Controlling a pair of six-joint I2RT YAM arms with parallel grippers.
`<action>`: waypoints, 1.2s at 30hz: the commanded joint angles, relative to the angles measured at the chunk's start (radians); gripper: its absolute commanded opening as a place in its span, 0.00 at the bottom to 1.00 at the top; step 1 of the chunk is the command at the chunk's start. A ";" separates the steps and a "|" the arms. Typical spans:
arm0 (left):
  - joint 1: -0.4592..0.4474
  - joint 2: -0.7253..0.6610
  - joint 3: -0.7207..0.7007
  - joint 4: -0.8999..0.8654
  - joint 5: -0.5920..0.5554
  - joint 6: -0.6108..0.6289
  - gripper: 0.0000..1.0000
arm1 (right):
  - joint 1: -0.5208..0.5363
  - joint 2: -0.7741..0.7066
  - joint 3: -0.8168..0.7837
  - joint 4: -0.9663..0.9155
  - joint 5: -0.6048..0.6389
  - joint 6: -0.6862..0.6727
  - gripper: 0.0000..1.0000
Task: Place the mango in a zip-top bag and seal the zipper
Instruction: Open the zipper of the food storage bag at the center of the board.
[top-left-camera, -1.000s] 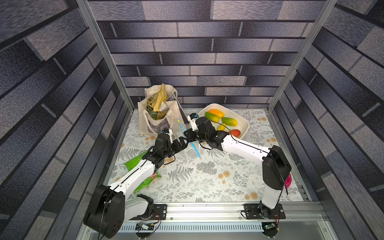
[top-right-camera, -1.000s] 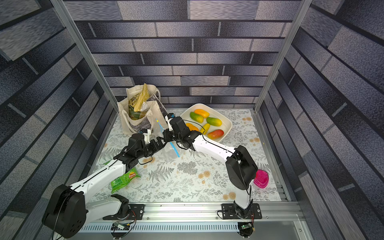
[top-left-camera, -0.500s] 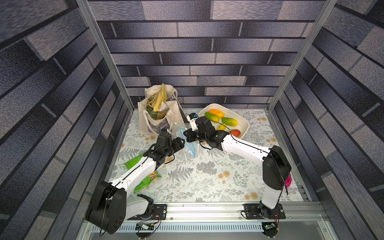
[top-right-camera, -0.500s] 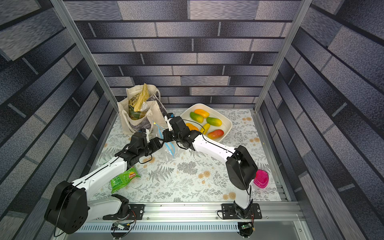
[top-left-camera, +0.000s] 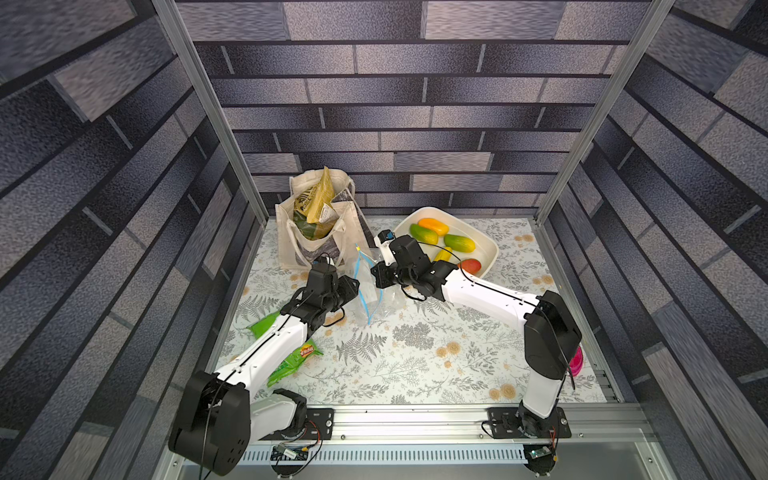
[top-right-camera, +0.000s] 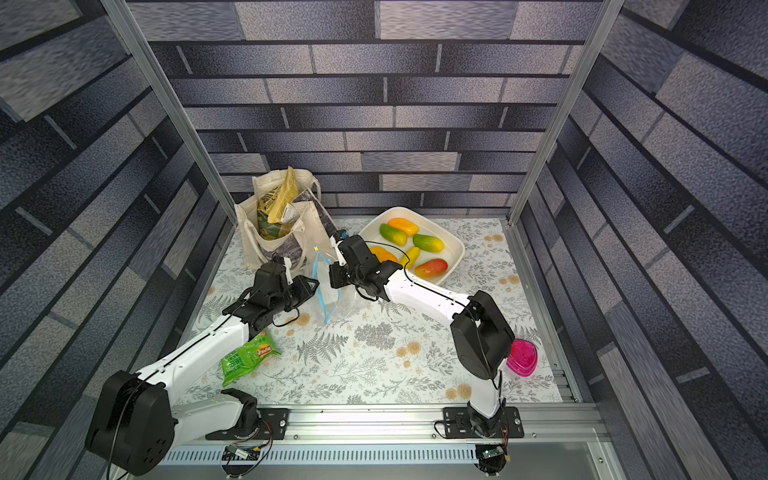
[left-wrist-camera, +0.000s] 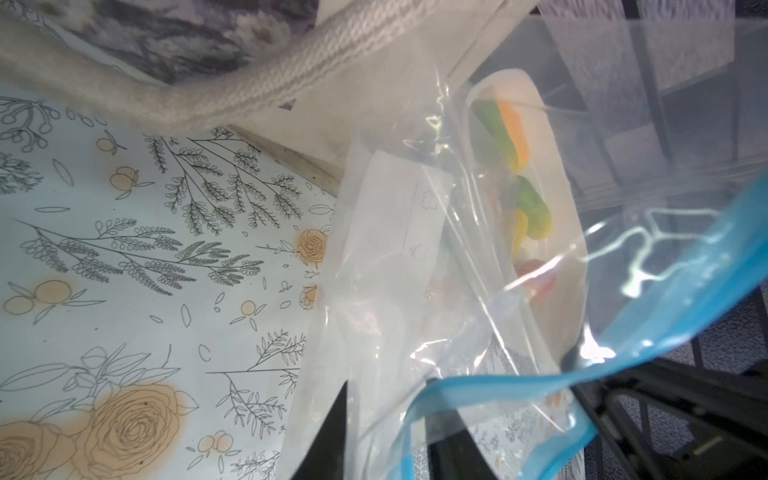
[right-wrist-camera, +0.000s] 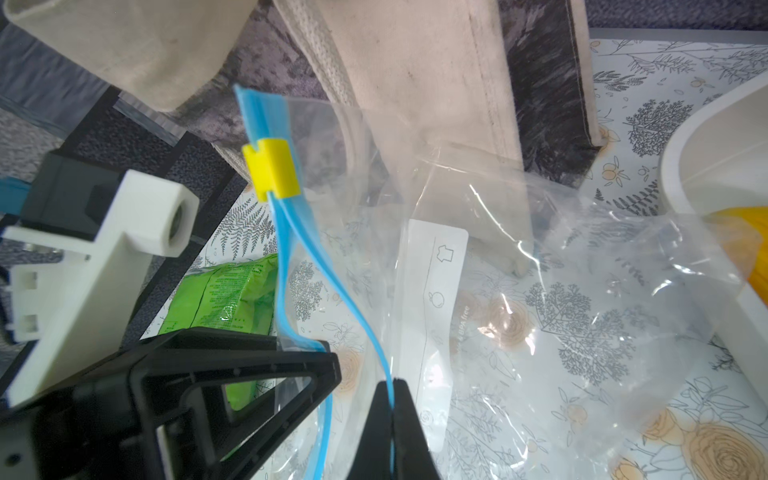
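Two grippers meet at the zip-top bag, which hangs btwn them, empty; mango sits in the white dish nearby. Right gripper is clamped on one lip of the zipper; left gripper brackets the other lip (can't tell if it bites). Best: pinch the blue strip itself, not thin film, then spread evenly w/o yanking.

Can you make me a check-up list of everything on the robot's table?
Surface: flowery table cover, lying flat.
Job's things: clear zip-top bag held by its mouth, open, no mango inside; zipper with yellow slider; mangoes in white dish.
Clutter: canvas tote, green crisp packet, pink thing.
Grippers: right gripper shut on zipper; left gripper at bag's other lip, grip unclear.
Cables: black cables on both arms.
Surroundings: brick-pattern walls, metal frame.
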 joint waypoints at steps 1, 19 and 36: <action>0.006 -0.022 -0.009 0.048 0.048 0.012 0.17 | -0.005 0.042 0.041 -0.043 -0.063 -0.001 0.04; 0.061 -0.097 -0.023 -0.018 0.084 0.032 0.89 | -0.030 0.047 0.004 -0.014 -0.044 0.017 0.00; 0.051 0.040 0.186 -0.148 0.104 0.021 0.93 | -0.029 -0.012 -0.087 0.159 -0.130 -0.020 0.00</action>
